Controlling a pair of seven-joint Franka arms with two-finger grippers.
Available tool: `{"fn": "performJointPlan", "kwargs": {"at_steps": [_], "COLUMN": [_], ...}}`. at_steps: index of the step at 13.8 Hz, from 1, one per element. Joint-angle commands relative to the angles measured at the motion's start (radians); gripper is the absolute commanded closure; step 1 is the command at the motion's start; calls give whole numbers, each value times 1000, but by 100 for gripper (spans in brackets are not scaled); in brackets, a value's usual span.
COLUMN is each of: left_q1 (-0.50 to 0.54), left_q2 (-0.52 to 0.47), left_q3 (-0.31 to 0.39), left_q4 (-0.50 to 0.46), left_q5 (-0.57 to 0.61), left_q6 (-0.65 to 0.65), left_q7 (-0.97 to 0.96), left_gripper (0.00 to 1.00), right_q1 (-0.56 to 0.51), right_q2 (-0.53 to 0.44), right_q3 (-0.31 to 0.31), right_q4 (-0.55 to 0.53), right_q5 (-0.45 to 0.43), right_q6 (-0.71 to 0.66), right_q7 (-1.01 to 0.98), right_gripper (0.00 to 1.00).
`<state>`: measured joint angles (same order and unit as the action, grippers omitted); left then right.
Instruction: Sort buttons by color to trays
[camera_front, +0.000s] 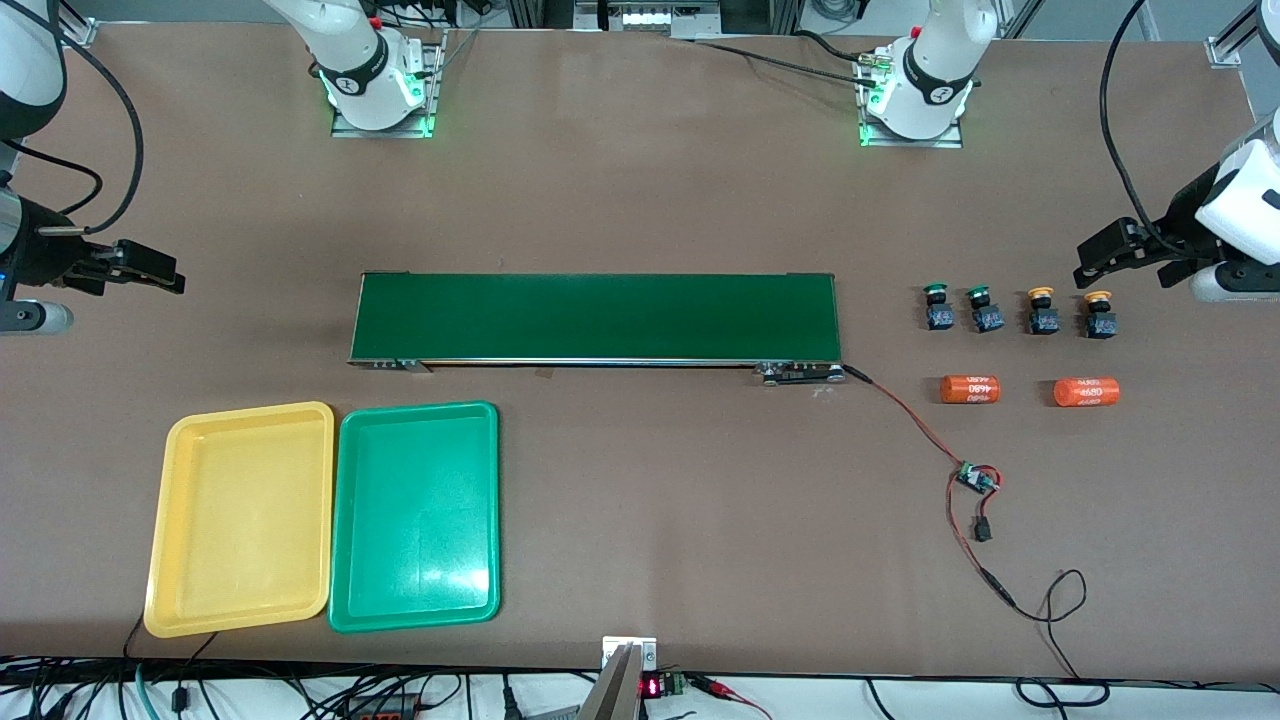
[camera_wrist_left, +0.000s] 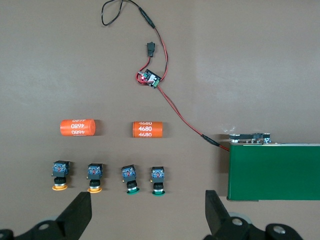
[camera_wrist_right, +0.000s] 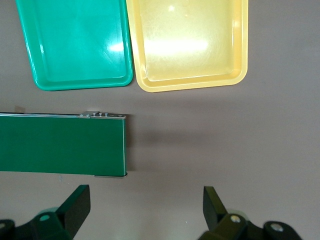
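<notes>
The 4 buttons stand in a row on the brown surface (camera_front: 640, 200) near the left arm's end, between the conveyor belt (camera_front: 595, 317) and that edge. From the belt outward they run: green button (camera_front: 937, 306), second green button (camera_front: 984, 309), yellow-orange button (camera_front: 1041, 311), second yellow-orange button (camera_front: 1100, 314). All 4 are apart from each other, caps pointing toward the robots' bases.

2 orange cylinders (camera_front: 970, 389) with white numbers lie on their sides nearer the front camera than the buttons.

A red and black cable with a small circuit board (camera_front: 975, 478) trails from the belt's end toward the front edge.

The yellow tray (camera_front: 160, 560) and green tray (camera_front: 345, 600) sit side by side near the front corner at the right arm's end, the yellow one closer to that edge, both with nothing in them.

The left gripper (camera_wrist_left: 147, 212) hangs over the surface beside the button row, fingers spread apart and holding nothing.

The right gripper (camera_wrist_right: 145, 210) hangs over the surface near the right arm's edge, beside the belt's end, fingers likewise spread and holding nothing.
</notes>
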<state>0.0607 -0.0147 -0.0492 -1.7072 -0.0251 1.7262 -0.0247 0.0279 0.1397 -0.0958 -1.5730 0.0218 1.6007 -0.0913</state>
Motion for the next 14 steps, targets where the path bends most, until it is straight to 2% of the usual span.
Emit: {"fn": "performJointPlan", "kwargs": {"at_steps": [1,8,12,14], "left_q1": [7,7,4,4], "left_q2": [-33,-16,119,183], "left_q3": [-6,6,0,-1], "left_q4": [-18,-14,38,35], "left_q5": [-7,-7,-6,-9], "left_q6": [-4,-5,7,35], "left_q7": [16,12,12,12], "left_gripper": [0,0,0,0], "right_q1": [-3,-5,-6,-10], "right_q2": [-9,-9,-12,-31], "right_q3": [2,2,1,-4], "right_q4": [-4,-5,-21,-59], "right_q5": [1,1,1,4], "right_q6": [-7,-11,-28,-22], "right_q7": [-5,-13,-8,-4], "right_gripper": [0,0,0,0]}}
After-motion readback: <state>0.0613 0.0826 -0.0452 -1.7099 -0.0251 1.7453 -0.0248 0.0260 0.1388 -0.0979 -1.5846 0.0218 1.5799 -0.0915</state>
